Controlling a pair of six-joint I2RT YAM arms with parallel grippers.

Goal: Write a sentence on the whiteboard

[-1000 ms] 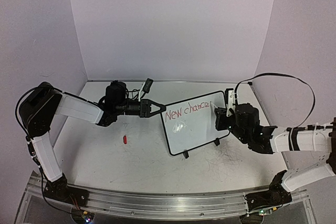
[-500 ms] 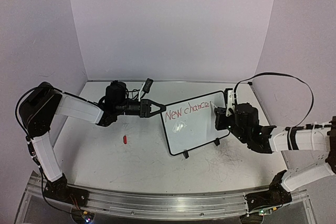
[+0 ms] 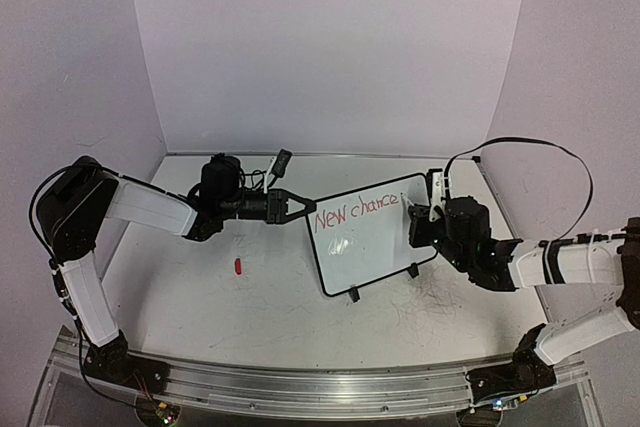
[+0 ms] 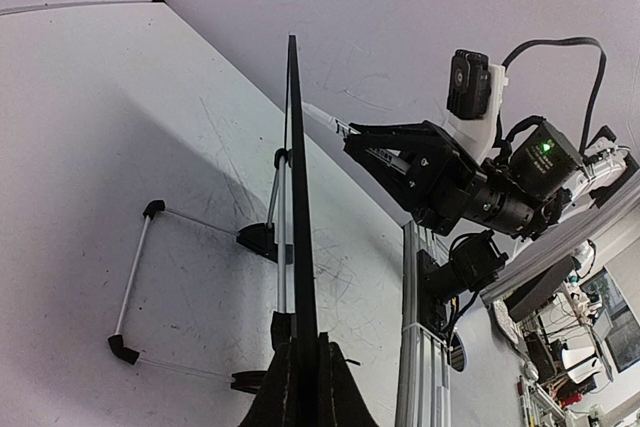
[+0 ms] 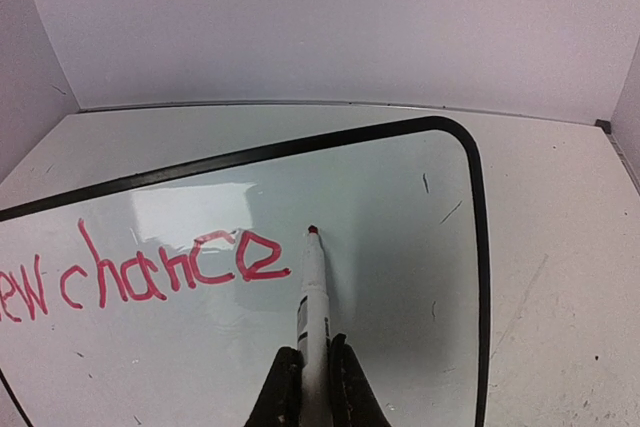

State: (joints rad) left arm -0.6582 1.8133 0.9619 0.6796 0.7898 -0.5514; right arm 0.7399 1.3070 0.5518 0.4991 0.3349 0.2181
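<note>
Right gripper point(image 5: 316, 372) clamped tight on the marker point(image 5: 314, 292), tip at the whiteboard point(image 5: 400, 237) just right of the red lettering point(image 5: 170, 269); contact uncertain. Left gripper point(image 4: 304, 387) pinched shut on the board's left edge, board propped mid-table point(image 3: 200, 297). Next letter likely wants light, even pressure, with the left grip bracing against tipping.

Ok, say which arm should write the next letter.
Right: the right gripper holds the red marker, tip just past "chance" on the whiteboard. The left gripper is clamped on the board's edge.
</note>
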